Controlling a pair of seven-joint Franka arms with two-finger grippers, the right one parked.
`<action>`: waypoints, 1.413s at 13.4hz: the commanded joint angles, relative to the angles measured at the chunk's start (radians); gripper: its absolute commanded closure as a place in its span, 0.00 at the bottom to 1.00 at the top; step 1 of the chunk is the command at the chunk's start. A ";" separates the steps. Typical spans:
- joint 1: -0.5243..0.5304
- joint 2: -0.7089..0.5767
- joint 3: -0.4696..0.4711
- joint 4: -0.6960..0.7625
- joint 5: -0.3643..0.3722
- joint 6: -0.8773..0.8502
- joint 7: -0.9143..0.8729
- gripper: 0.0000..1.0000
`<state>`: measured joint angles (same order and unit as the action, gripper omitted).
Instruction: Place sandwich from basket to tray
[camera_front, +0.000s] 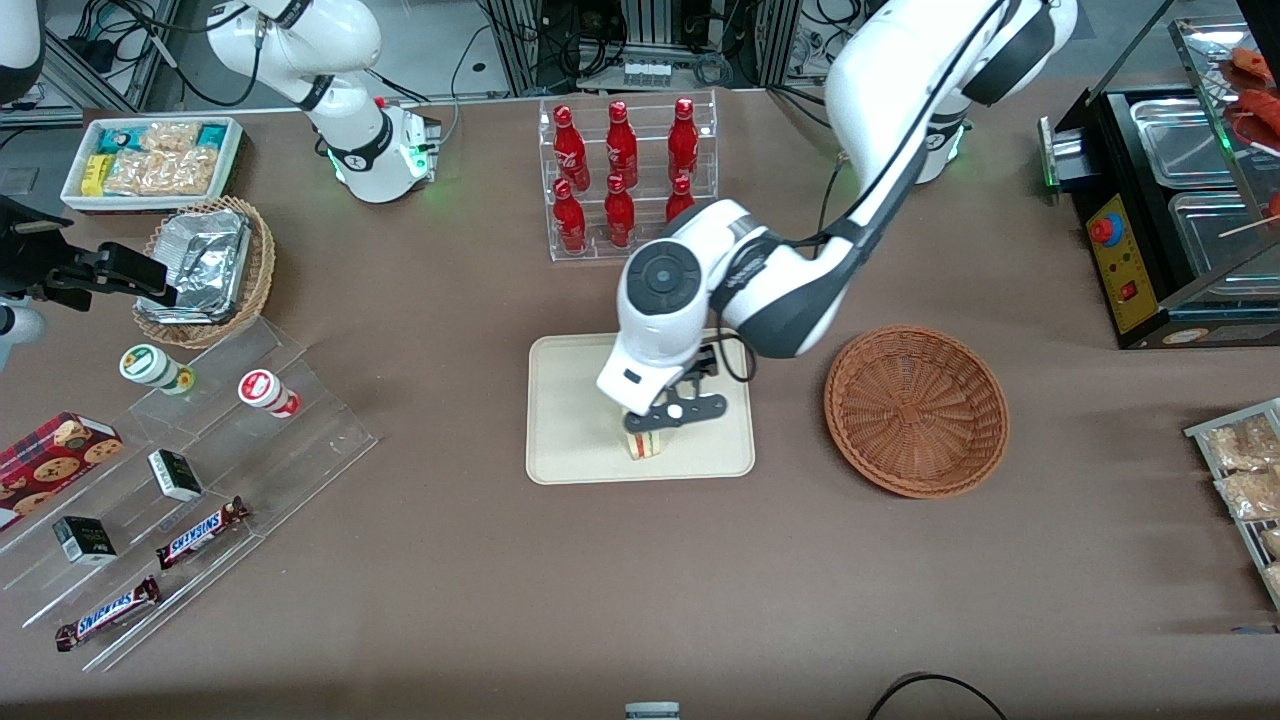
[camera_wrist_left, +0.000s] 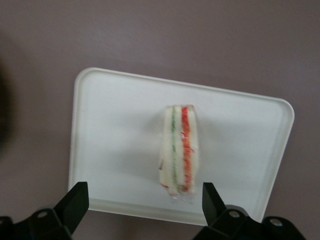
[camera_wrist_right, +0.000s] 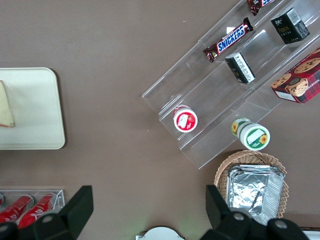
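The sandwich (camera_front: 645, 443) (camera_wrist_left: 180, 152) rests on the cream tray (camera_front: 570, 400) (camera_wrist_left: 115, 125), close to the tray edge nearest the front camera, with its red, orange and green layers showing. My left gripper (camera_front: 662, 418) (camera_wrist_left: 144, 200) hangs open just above it, holding nothing; one fingertip (camera_wrist_left: 212, 197) is close beside the sandwich's end without touching it. The reddish-brown wicker basket (camera_front: 915, 410) stands empty beside the tray, toward the working arm's end of the table. The right wrist view catches the tray's corner (camera_wrist_right: 35, 110) and a sliver of the sandwich (camera_wrist_right: 6, 111).
A clear rack of red bottles (camera_front: 625, 175) stands farther from the front camera than the tray. Toward the parked arm's end are a stepped acrylic shelf (camera_front: 200, 470) with snacks, a tan basket (camera_front: 205, 265) of foil containers and a white bin (camera_front: 150, 160). A black appliance (camera_front: 1170, 200) sits at the working arm's end.
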<state>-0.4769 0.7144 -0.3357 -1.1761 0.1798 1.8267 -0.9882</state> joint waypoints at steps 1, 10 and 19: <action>0.058 -0.053 -0.002 -0.036 0.020 -0.065 0.039 0.00; 0.328 -0.289 -0.003 -0.319 0.003 -0.076 0.437 0.00; 0.457 -0.575 0.082 -0.530 -0.123 -0.150 0.816 0.00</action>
<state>-0.0229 0.2366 -0.3002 -1.6407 0.1028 1.7083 -0.2520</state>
